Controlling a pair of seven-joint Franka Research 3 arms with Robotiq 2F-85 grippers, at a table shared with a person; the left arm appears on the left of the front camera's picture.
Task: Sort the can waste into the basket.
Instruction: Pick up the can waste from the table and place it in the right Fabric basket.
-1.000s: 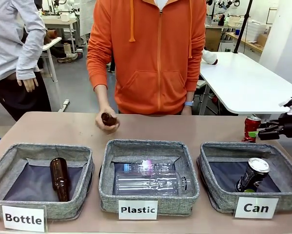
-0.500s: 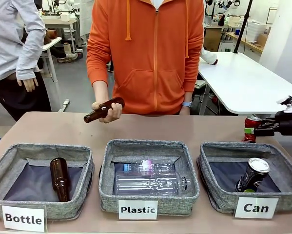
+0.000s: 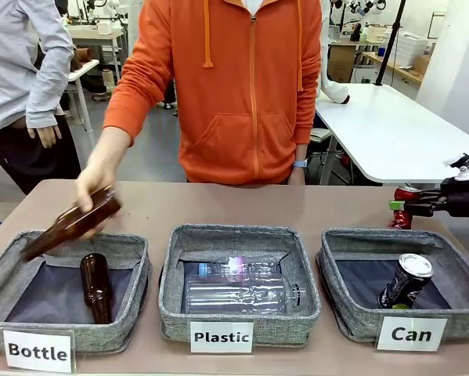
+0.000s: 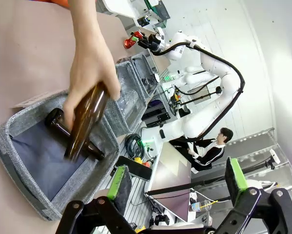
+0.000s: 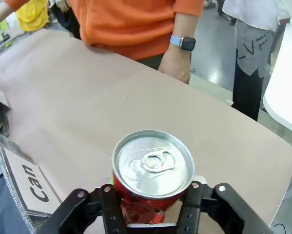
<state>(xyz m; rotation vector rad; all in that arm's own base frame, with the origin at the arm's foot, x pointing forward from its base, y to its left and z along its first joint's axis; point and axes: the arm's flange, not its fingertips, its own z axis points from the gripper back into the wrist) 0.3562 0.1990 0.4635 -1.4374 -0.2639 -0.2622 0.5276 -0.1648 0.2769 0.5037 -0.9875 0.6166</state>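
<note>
1. The red can (image 5: pixel 152 178) stands upright on the table (image 3: pixel 242 205) at the far right, just behind the far wall of the basket labelled "Can" (image 3: pixel 345 313); the dark can (image 3: pixel 405 280) with the silver top already leans inside that basket, at its right side.
2. The right gripper (image 5: pixel 150 207) has its fingers at either side of the red can's body, about halfway up, touching or very nearly so; I judge it grasping the can, though whether the hold is firm the pictures do not settle; the can is not yet lifted.
3. The left gripper (image 4: pixel 177 183) hangs released, fingers spread wide with nothing between them, above the near left of the table.
4. Handling, as a judgement: the can looks light and thin-walled; its red side is crumpled, so it should give under a hard squeeze and may sit unevenly between the pads; painted metal can slip; a hold across the body below the stiff silver rim seems the soundest.
5. Edges: the basket's soft grey far wall rises between can and lining; the can must come up over it before travelling near.
6. Open room: the dark lining left of the dark can is bare; a person's hand (image 3: pixel 92 182) lowers a brown bottle (image 3: pixel 71 222) over the "Bottle" basket (image 3: pixel 66 335) far to the left, well apart from this path; another hand with a watch (image 5: pixel 177 59) rests at the table's far edge beyond the can.
</note>
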